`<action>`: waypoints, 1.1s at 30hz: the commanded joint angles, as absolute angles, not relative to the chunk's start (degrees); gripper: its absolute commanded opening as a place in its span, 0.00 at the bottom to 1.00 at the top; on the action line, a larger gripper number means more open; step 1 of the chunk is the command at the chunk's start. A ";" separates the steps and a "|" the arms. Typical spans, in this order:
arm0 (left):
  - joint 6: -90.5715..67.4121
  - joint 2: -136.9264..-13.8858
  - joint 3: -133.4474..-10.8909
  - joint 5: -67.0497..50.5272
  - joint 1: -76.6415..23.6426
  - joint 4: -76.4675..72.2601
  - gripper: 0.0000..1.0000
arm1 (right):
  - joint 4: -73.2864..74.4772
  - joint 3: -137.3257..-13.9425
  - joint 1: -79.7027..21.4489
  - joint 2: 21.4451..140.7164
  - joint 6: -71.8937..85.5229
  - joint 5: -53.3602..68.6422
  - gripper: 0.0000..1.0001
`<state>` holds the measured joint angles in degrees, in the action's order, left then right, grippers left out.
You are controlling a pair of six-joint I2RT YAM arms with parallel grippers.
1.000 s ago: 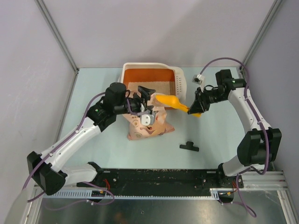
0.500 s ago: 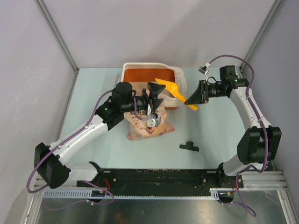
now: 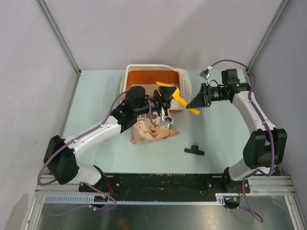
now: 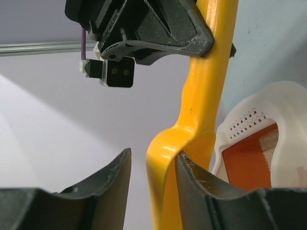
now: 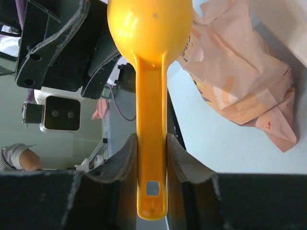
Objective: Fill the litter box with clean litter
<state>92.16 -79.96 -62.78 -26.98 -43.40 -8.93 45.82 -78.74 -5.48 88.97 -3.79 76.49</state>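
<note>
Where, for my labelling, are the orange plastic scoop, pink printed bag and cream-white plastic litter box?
orange plastic scoop (image 5: 151, 96): right wrist view, its handle.
pink printed bag (image 3: 149, 135): top external view, lower printed face.
cream-white plastic litter box (image 3: 151, 76): top external view, orange far wall.

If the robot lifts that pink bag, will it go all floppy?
Probably floppy: the pink bag looks crumpled and creased, like thin film. It would likely sag where it isn't held. Lying slumped on the table, it seems unlikely to roll.
</note>
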 commanded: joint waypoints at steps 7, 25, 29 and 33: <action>95.71 -83.40 -64.51 -19.08 -43.95 -13.01 0.13 | 40.00 -78.31 -6.24 87.89 2.45 79.10 0.00; 44.14 -86.49 -92.55 -8.96 -42.80 18.01 0.00 | -11.16 -81.74 -1.93 80.59 24.52 57.22 0.95; 39.02 -85.96 -91.06 -12.03 -42.10 20.82 0.00 | -12.48 -82.44 -3.25 81.56 27.07 58.71 0.89; 35.78 -86.66 -91.75 -13.35 -41.57 20.74 0.00 | -5.91 -88.23 -5.27 84.28 24.00 60.20 0.87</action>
<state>44.36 -87.22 -90.48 -10.70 -42.30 19.38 -7.27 -82.24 -3.42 82.39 23.81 58.15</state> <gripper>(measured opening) 0.023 0.883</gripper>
